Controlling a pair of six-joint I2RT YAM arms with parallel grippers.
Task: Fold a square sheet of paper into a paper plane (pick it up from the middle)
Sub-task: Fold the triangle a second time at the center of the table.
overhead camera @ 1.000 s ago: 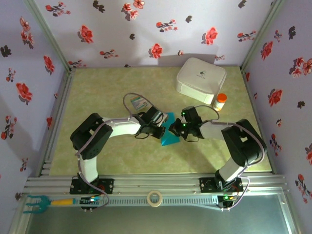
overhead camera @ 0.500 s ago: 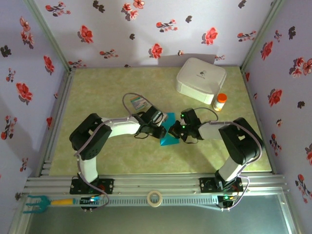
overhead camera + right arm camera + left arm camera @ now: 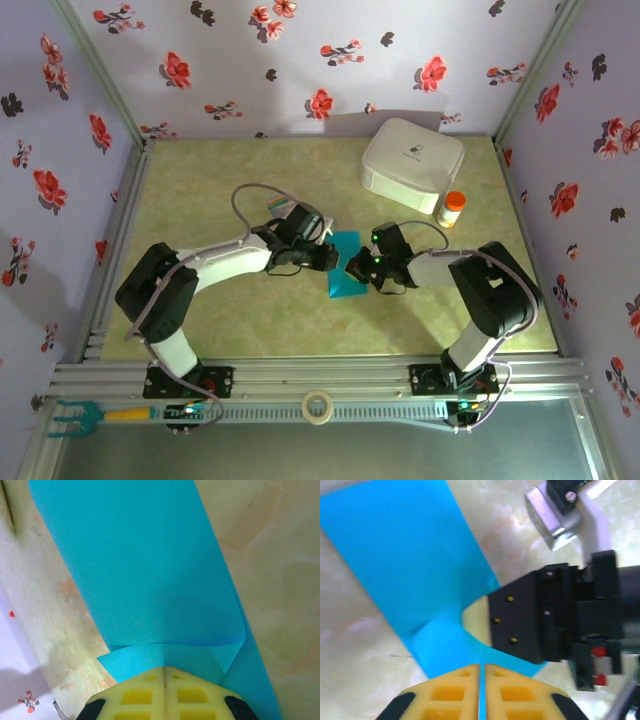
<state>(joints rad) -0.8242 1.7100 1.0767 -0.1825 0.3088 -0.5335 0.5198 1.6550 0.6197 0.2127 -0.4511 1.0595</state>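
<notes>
The square sheet of paper [image 3: 346, 277], bright turquoise and already creased to a narrower, long shape, lies near the middle of the marbled green table [image 3: 200, 200]. It runs roughly from 12 to 6 o'clock in the top view. The two arms meet over it.

The left gripper [image 3: 330, 258] comes in from 9 o'clock at the sheet's upper left edge. In the left wrist view its yellow fingers [image 3: 445, 695] are nearly together, and a thin blue line of paper shows in the gap between them, but they are above the sheet and do not pinch it.

The right gripper [image 3: 356, 268] reaches in from 3 o'clock and touches the sheet's right edge. In the right wrist view its yellow fingers [image 3: 135, 696] are pressed together. They close on the near end of the sheet, where a flap curls over in a soft, uncreased roll. The left wrist view shows the right gripper's black body and one pale fingertip lying on the paper, just beside the left fingers.

A white rounded box [image 3: 412, 164] stands at 1 o'clock from the sheet, near the back right corner. The small dark mark on its lid is too small to read. An orange-capped bottle [image 3: 453, 209] stands just beside the box at 2 o'clock from the sheet, and its label cannot be read. A small card [image 3: 284, 209] with multicoloured print lies at 11 o'clock, partly under the left arm's cable, and its print is illegible. On the near rail sit a tape roll [image 3: 318, 406] and a teal-headed tool [image 3: 85, 415] with a yellow handle.
</notes>
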